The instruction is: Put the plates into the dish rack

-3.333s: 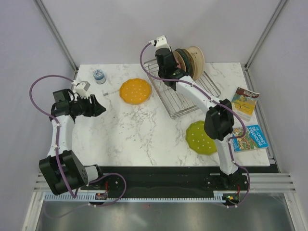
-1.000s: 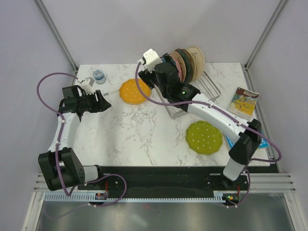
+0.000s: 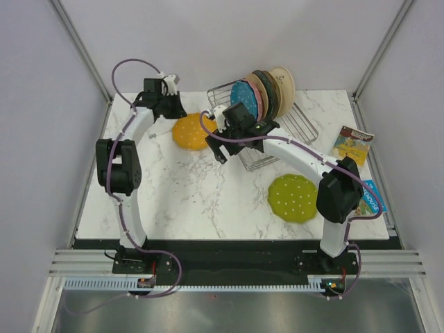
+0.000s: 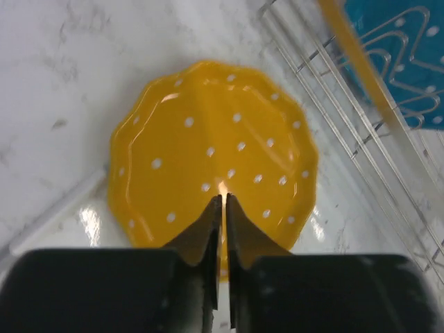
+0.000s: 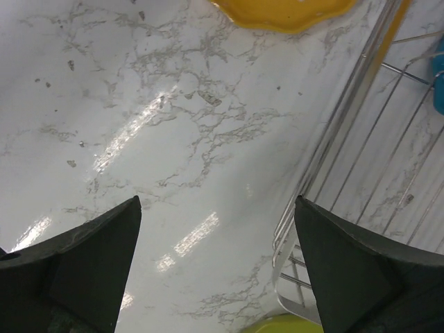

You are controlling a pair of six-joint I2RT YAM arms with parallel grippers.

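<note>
The dish rack [image 3: 305,128] stands on a marble table [image 3: 180,194] between grey walls [image 3: 139,41], with the blue plate [image 3: 243,94] and pink plate [image 3: 257,96] upright in it, the lime plate [image 3: 295,198] flat in front and the orange plate [image 3: 191,132] flat just left. My left gripper [image 4: 222,198] is closed to a slit above the orange plate; my right gripper [image 5: 216,201] gapes wide over marble by the rack's left edge. My right arm [image 3: 291,149] hides that corner, and the titles on the books [image 3: 352,144] right of the rack are unreadable.

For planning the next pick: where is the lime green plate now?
In the top view, the lime green plate lies flat on the table, right side, nearer than the dish rack.
</note>
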